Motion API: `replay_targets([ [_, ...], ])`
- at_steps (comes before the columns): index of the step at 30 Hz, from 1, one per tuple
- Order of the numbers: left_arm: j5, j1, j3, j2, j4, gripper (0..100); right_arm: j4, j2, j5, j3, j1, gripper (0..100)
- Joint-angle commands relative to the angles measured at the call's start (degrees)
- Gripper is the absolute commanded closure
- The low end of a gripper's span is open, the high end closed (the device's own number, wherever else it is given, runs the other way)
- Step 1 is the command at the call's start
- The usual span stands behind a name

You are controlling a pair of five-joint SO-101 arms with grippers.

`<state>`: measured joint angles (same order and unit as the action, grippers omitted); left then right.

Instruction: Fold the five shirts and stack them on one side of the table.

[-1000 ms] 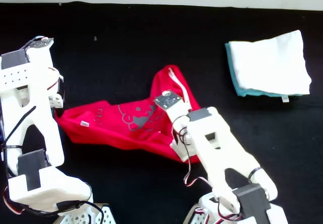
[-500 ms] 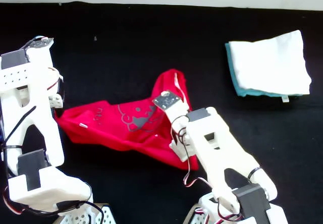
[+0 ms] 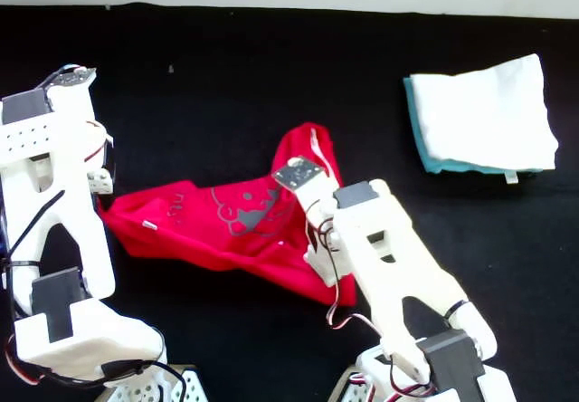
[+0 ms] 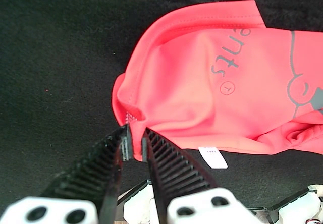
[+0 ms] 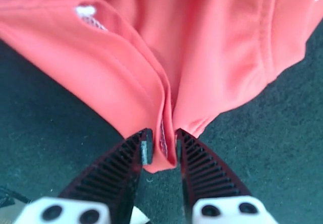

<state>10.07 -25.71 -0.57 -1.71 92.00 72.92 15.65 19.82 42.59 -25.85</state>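
Red shirt: a red shirt [image 3: 231, 221] of smooth fabric with a grey cartoon print is lying crumpled and unfolded near the middle of the black cloth-covered table [image 3: 226, 67], stretching from the left arm across to the right arm, with one part bunching up toward the far side.

Shirt label: a small white label [image 4: 212, 157] is sticking out from the near edge of the red shirt, close to its left end.

Left gripper: the left gripper [image 4: 134, 144] is sitting at the left end of the red shirt, its black ridged fingers [image 4: 166, 163] clenching together on the stitched hem at that corner.

Right gripper: the right gripper [image 5: 161, 151] is sitting at the right, near end of the red shirt, pinching a fold of the red fabric that is standing up between its two ridged fingers [image 5: 121, 166].

Arms: the white left arm [image 3: 54, 176] is standing at the table's left edge; the white right arm [image 3: 389, 266] is leaning in from the near side over the shirt's right part.

Folded stack: a folded white shirt [image 3: 484, 112] is resting on top of a folded teal shirt [image 3: 425, 153] at the far right of the table, well apart from the red shirt and both grippers.
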Motion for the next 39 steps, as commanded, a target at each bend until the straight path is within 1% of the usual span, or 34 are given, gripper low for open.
replay_targets([
  [1, 0.26, 0.48, 0.75, 0.48, -0.44, 99, 3.38, 0.48, 0.53, -2.59, -0.66, 91.4],
  [6, 0.26, 0.48, 0.75, 0.48, -0.44, 99, 6.46, 6.11, 0.70, -1.89, -0.66, 91.1],
  [11, 0.26, 0.75, 0.75, 0.48, -0.44, 99, 5.85, 10.86, 0.79, 1.01, -0.75, 91.0],
  [18, 0.26, 0.75, 0.75, 0.66, -0.44, 99, -0.57, 11.03, 0.70, 6.11, -0.75, 90.9],
  [23, 0.26, 0.66, 0.75, 0.84, -0.44, 99, -4.44, 11.03, 0.44, 6.11, -0.75, 82.0],
  [33, 0.26, 0.75, 0.75, 0.84, -0.44, 99, -4.62, 10.95, 0.70, 6.81, -0.75, 81.9],
  [39, 0.26, 0.75, 0.75, 0.84, -0.44, 99, -6.29, 10.95, 0.79, 10.86, -0.75, 81.9],
])
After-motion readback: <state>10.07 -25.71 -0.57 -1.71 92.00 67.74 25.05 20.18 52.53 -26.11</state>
